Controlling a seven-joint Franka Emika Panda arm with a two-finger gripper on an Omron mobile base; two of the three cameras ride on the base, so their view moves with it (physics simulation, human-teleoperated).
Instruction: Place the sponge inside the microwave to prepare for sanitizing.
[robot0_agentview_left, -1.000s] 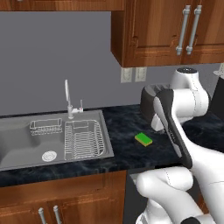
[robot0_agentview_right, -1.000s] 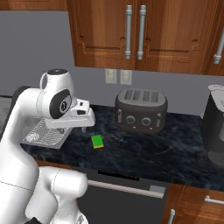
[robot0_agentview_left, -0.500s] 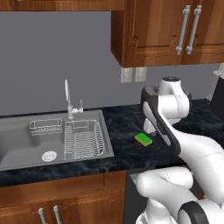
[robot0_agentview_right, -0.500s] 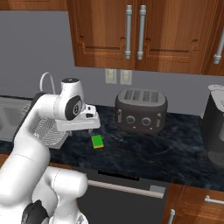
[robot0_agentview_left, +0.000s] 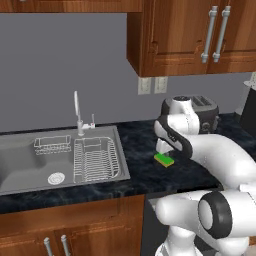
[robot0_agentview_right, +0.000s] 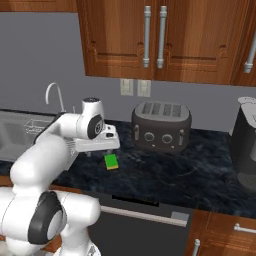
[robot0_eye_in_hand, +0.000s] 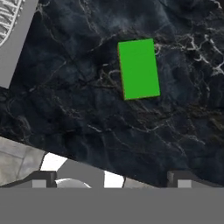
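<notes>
The sponge (robot0_eye_in_hand: 139, 68) lies flat on the dark marble counter (robot0_eye_in_hand: 87, 109), green top up, with a yellow edge showing low on the sponge (robot0_agentview_left: 164, 160) in the left base view. My gripper (robot0_eye_in_hand: 111, 179) points straight down over the counter, jaws open wide with nothing between them. One fingertip (robot0_eye_in_hand: 42, 178) stands far from the other. The sponge sits ahead of the fingers, apart from them. In the right base view the gripper (robot0_agentview_right: 98, 151) hangs just left of the sponge (robot0_agentview_right: 111, 161). The microwave is out of view.
A grey slotted toaster (robot0_agentview_right: 161, 126) stands behind the sponge against the wall. The steel sink (robot0_agentview_left: 30, 165) with a wire rack (robot0_agentview_left: 96, 159) and a faucet (robot0_agentview_left: 78, 115) lies to the left. A dark coffee machine (robot0_agentview_right: 247, 145) stands at the far right.
The arm has folded forward and down, carrying the open gripper from high above the counter to just over it beside the sponge. The sponge has not moved.
</notes>
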